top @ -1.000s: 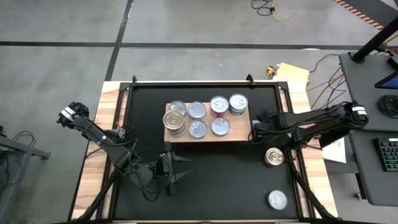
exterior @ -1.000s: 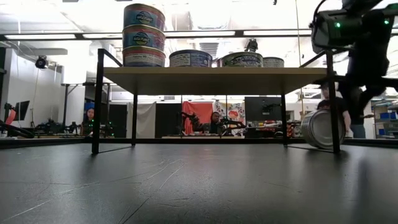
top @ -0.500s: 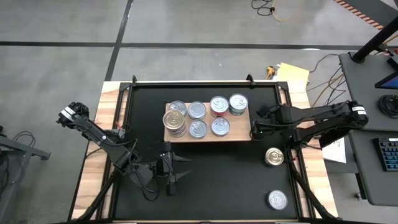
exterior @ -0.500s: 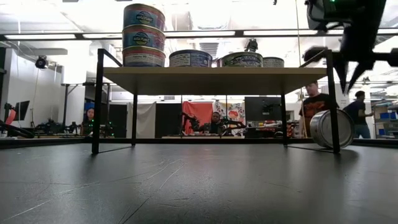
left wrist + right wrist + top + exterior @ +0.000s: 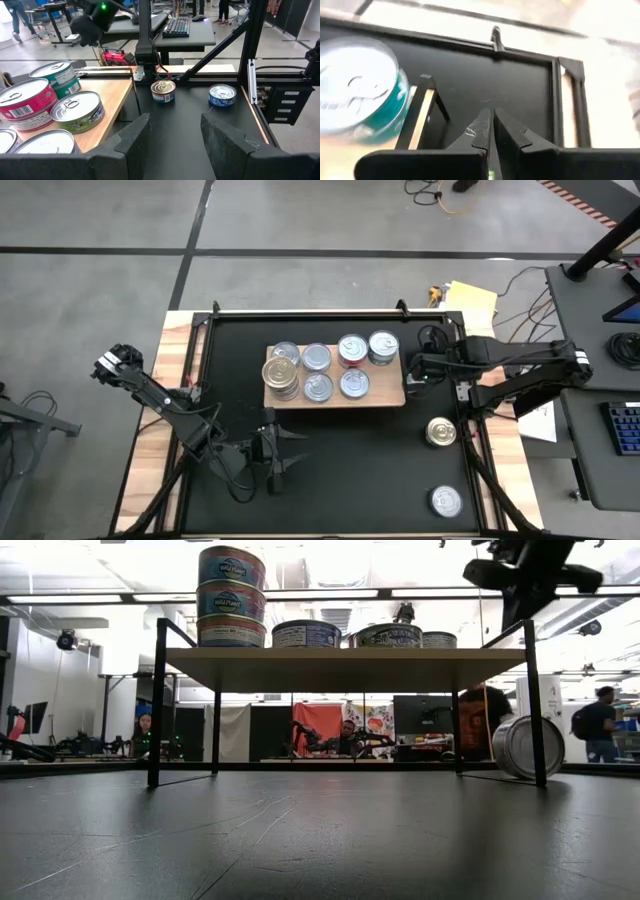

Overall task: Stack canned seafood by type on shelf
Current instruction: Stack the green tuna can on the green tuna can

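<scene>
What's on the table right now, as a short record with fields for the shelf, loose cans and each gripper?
shelf: light-wood board holding a three-can stack and several other cans
loose cans: gold-lidded can and silver-lidded can on the black mat
left gripper: open, empty, over the mat
right gripper: shut, empty, at the shelf's right end

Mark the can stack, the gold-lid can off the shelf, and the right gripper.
can stack (image 5: 281, 370), high view, gold top lid.
gold-lid can (image 5: 441, 431), high view, lid centre.
right gripper (image 5: 408, 371), high view, shut fingertips beside the shelf's end.
</scene>
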Robot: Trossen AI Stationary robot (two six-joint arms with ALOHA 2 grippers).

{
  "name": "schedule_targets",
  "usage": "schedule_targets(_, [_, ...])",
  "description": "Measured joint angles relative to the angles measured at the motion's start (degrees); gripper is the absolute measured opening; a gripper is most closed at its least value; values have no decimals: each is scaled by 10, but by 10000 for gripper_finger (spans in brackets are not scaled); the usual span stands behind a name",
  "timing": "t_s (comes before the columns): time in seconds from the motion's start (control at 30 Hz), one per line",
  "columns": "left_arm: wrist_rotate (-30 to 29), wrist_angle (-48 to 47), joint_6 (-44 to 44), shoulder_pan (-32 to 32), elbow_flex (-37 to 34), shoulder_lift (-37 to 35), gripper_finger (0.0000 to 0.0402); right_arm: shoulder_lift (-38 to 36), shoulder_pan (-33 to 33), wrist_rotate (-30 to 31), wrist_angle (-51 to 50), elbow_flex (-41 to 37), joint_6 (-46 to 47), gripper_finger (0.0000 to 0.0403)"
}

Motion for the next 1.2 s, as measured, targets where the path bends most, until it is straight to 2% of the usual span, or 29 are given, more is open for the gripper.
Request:
schedule_targets(0.17, [0, -7, 0, 0, 0, 0, 162, 0, 0, -5, 1, 36, -250, 13])
schedule_targets(0.3, [0, -14, 0, 0, 0, 0, 162, 1, 0, -4, 2, 57, -351, 13])
schedule_targets(0.4, [0, -15, 0, 0, 0, 0, 162, 1, 0, -6, 8, 72, -369, 13])
schedule_targets(0.47, [0, -18, 0, 0, 0, 0, 162, 1, 0, -38, 11, 77, -365, 13])
schedule_targets(0.57, [0, -21, 0, 0, 0, 0, 162, 1, 0, -84, 14, 77, -407, 13])
schedule_targets(0.93, [0, -99, -14, 0, 0, 0, 162, 1, 0, -105, 9, 60, -419, 13])
schedule_targets(1.2, [0, -150, -20, -1, 0, 0, 162, 1, 0, -181, -3, 55, -467, 13])
